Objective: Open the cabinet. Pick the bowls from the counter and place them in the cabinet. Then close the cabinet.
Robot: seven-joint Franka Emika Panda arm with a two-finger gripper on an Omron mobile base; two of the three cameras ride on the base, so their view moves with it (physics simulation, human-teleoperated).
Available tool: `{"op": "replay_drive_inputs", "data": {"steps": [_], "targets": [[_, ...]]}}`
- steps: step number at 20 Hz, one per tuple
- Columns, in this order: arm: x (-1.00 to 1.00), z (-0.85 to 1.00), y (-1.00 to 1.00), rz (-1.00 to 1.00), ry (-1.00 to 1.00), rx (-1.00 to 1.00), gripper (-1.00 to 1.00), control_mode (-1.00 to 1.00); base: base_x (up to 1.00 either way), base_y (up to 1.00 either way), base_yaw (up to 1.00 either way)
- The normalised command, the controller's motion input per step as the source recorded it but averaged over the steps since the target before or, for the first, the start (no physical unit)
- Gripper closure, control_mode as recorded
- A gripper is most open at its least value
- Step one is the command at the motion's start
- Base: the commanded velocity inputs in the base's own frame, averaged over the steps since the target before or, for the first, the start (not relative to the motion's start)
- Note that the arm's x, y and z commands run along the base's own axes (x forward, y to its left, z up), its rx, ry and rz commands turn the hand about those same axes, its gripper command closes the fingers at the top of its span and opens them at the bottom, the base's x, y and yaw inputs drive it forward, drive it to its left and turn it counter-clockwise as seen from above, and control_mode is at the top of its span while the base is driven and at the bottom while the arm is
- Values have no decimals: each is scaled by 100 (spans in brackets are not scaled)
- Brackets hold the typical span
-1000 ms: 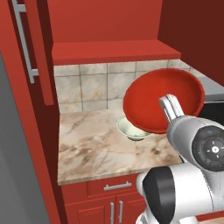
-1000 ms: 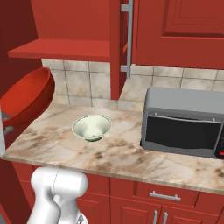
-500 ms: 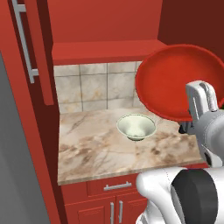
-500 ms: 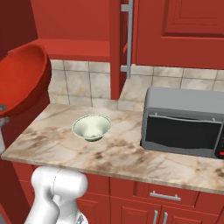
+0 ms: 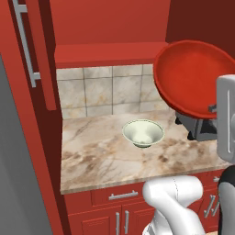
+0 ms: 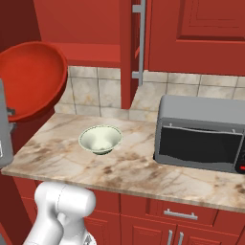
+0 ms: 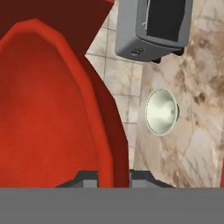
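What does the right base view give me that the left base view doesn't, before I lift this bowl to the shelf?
Right base view alone: most of the grey microwave, with its dark door, and the closed cabinet door above it.
Left base view alone: the open cabinet door swung out at the left with its bar handle, and the red inner shelf seen across its width.
Both: the red bowl tilted in the air off the counter, the pale bowl upright on the marble, the tiled backsplash, and the base cabinets.
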Motion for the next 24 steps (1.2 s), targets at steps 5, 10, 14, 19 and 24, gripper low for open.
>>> {"op": "replay_drive_inputs", "data": {"steps": [5, 10, 14, 19, 24], "targets": [[10, 20, 0, 5, 0, 5, 100, -100, 0, 0, 0], [19, 24, 2, 0, 0, 0, 100, -100, 0, 0, 0], [29, 4, 14, 0, 0, -1, 100, -100, 0, 0, 0], [32, 0, 19, 0, 0, -4, 100, -100, 0, 0, 0], [29, 0, 25, 0, -10, -5, 100, -100, 0, 0, 0]]}}
